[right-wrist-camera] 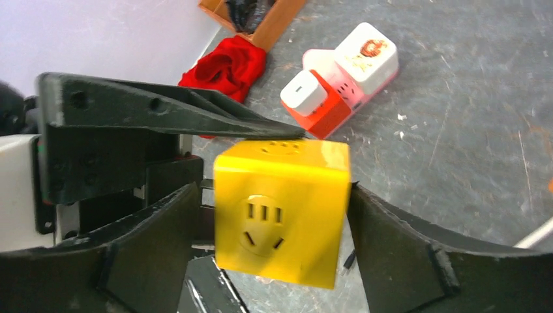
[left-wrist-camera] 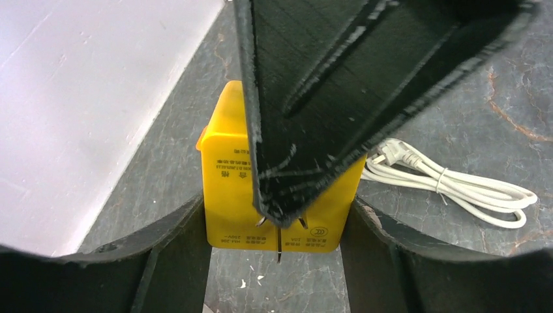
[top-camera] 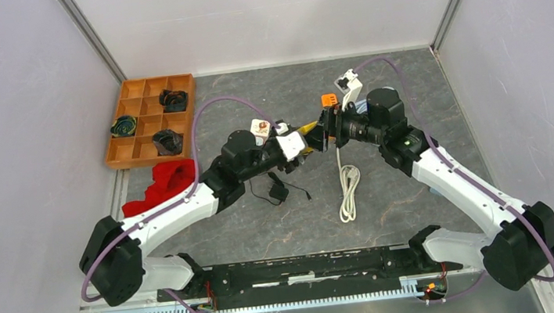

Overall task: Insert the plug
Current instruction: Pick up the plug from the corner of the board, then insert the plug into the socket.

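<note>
The left gripper (top-camera: 300, 144) pinches the yellow socket cube (right-wrist-camera: 280, 218) aloft as the right gripper opens around it. The white plug (left-wrist-camera: 393, 152) lies on the counter (top-camera: 282, 231) beneath the right gripper. Likely a handover: release slowly, leaving the socket face unobstructed.

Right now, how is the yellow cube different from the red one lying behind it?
The yellow cube is gripped between the robot's fingers, while the red cube lies on the table. The yellow cube's socket face has nothing plugged in, but the red cube has white blocks stuck onto it. Both are boxy and brightly coloured.
</note>
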Controlling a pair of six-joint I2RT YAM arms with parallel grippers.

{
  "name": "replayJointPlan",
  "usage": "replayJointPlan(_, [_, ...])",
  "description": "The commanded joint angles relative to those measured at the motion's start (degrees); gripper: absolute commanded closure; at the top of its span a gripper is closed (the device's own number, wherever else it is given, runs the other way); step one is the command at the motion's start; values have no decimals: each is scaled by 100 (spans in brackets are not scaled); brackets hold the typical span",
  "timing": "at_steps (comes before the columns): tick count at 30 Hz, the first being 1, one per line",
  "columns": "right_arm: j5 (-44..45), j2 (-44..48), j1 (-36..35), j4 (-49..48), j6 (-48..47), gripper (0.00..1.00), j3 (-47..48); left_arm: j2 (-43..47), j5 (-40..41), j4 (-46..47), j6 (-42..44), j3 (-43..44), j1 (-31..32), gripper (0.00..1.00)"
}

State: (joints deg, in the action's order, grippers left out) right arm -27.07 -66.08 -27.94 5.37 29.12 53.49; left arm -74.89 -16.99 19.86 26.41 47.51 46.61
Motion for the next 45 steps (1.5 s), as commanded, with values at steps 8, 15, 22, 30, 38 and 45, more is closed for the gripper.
replayJointPlan(8, [-609, 550, 170, -2637, 1633, 2, -699, 834, -395, 2196, -1608, -526, -342, 87])
replayJointPlan(15, [-1055, 486, 504, -4417, 4386, 2, -1563, 1196, -453, 2677, -1760, -593, -371, 88])
replayJointPlan(22, [-1562, 220, 503, -5636, 5139, 2, -1636, 1193, -877, 3117, -2064, -662, -372, 88])
replayJointPlan(30, [-1567, 172, 481, -6438, 5863, 9, -1665, 1011, -1105, 3446, -2199, -695, -376, 89])
replayJointPlan(38, [-1503, 158, 410, -6490, 5967, 22, -1526, 848, -1236, 3597, -2298, -768, -372, 90])
replayJointPlan(45, [-1263, 112, 406, -7104, 6230, 49, -1744, 973, -790, 2826, -2160, -763, -372, 46])
